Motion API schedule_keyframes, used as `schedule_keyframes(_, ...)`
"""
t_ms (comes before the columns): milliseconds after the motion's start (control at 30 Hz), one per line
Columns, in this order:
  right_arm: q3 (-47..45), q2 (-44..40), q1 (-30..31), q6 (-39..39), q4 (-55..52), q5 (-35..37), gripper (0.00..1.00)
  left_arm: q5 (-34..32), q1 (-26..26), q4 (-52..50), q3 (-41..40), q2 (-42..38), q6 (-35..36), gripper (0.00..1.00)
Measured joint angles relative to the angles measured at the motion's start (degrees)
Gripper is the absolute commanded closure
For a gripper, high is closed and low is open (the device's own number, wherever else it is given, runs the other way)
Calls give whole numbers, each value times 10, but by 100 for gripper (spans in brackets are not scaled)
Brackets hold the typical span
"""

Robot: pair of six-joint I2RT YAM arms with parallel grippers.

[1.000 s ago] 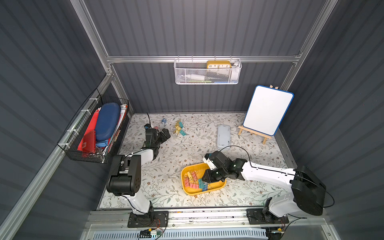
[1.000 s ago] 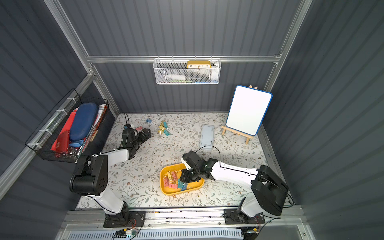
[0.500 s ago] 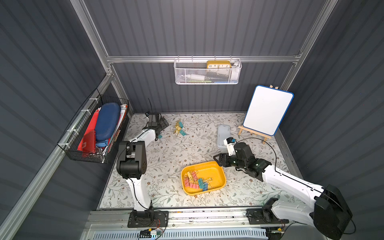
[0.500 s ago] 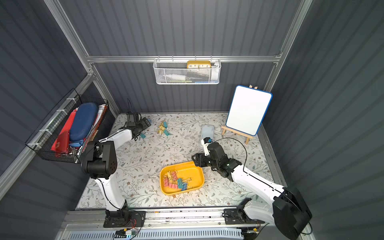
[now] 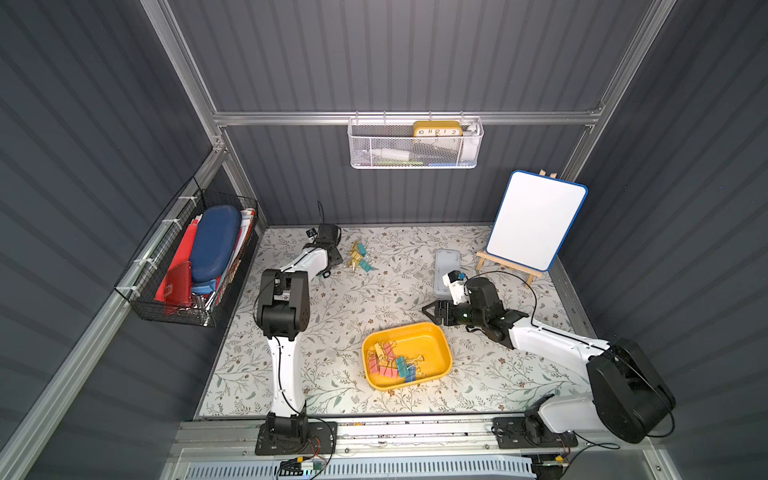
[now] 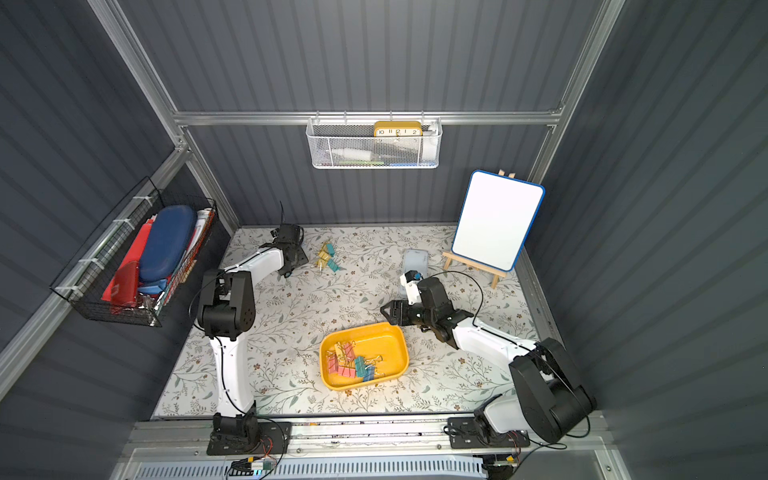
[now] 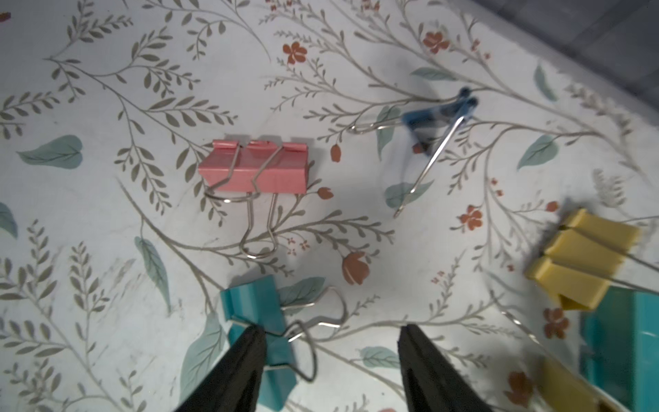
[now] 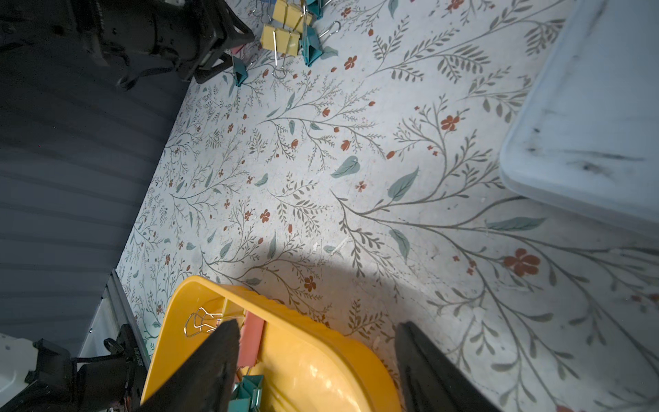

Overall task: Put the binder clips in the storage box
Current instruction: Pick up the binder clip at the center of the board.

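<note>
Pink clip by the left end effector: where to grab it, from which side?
Take the pink binder clip by its body, left end effector coming straight down, closing across the narrow span, rolled lip edge to spine. It lies flat on the mat; its wire handles probably sit too low to pinch.

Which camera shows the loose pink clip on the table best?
The left wrist view: the pink clip lies whole and sharp, both wire handles showing, ahead of the left gripper. In both top views the left arm hides it. The right wrist view shows at most a pink sliver.
</note>
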Motion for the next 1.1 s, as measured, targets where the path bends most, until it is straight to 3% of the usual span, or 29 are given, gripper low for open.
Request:
schedule_keyframes(133, -27, -2, -1, -2, 25, 0, 25, -30, 2, -21, 8, 14, -6, 55)
schedule_keyframes(300, -44, -2, -1, -4, 51, -7, 25, -55, 1, -37, 10, 16, -8, 61)
schedule_keyframes(367, -47, 0, -1, -4, 63, -12, 25, -63, 1, -43, 12, 16, -8, 55)
schedule_keyframes(433, -47, 7, -1, -5, 75, -18, 25, -70, 1, -48, 15, 16, -8, 42)
schedule_keyframes(500, -47, 13, -1, -6, 82, -24, 26, -76, 1, -50, 17, 16, -9, 43)
schedule_keyframes(833, -56, 15, -1, -7, 94, -34, 25, -93, 1, -71, 59, 19, -10, 87)
schedule_keyframes(1000, -60, 10, -1, -10, 94, -26, 25, -106, 1, -78, 59, 15, -10, 100)
schedule_keyframes(1100, -60, 9, -1, -10, 94, -12, 25, -90, -2, -84, 57, 8, -12, 100)
